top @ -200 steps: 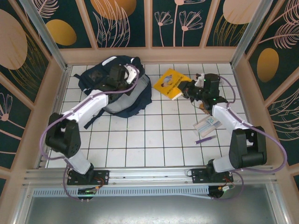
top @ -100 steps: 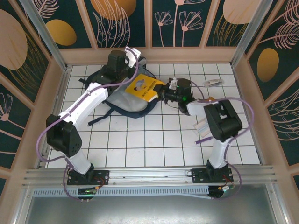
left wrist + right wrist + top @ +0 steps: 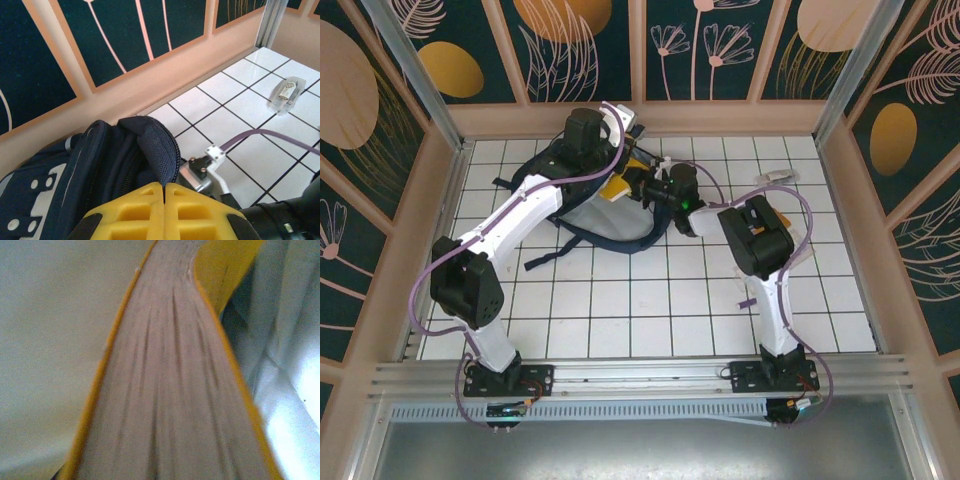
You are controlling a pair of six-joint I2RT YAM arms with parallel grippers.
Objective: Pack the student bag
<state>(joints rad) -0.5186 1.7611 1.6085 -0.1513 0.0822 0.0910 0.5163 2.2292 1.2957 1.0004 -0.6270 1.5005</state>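
The student bag (image 3: 588, 215) lies at the back left, its mouth held open and its grey lining showing. My left gripper (image 3: 618, 140) is shut on the bag's navy mesh rim (image 3: 159, 150), with the yellow fingers (image 3: 125, 212) pressed together on the fabric. My right gripper (image 3: 642, 185) reaches in from the right, shut on a yellow book (image 3: 616, 188) that sits partly inside the opening. In the right wrist view the book's page edge (image 3: 165, 390) runs close under the camera, with grey lining (image 3: 285, 405) beside it; the right fingers are hidden.
A clear plastic packet (image 3: 777, 177) (image 3: 285, 94) lies at the back right. A purple pen (image 3: 748, 302) lies beside the right arm. Dark bag straps (image 3: 540, 262) trail toward the front left. The back wall stands just behind the bag.
The right gripper has carried the yellow book leftward from the back right into the bag's mouth. The left gripper has pulled the bag's rim up and toward the back.
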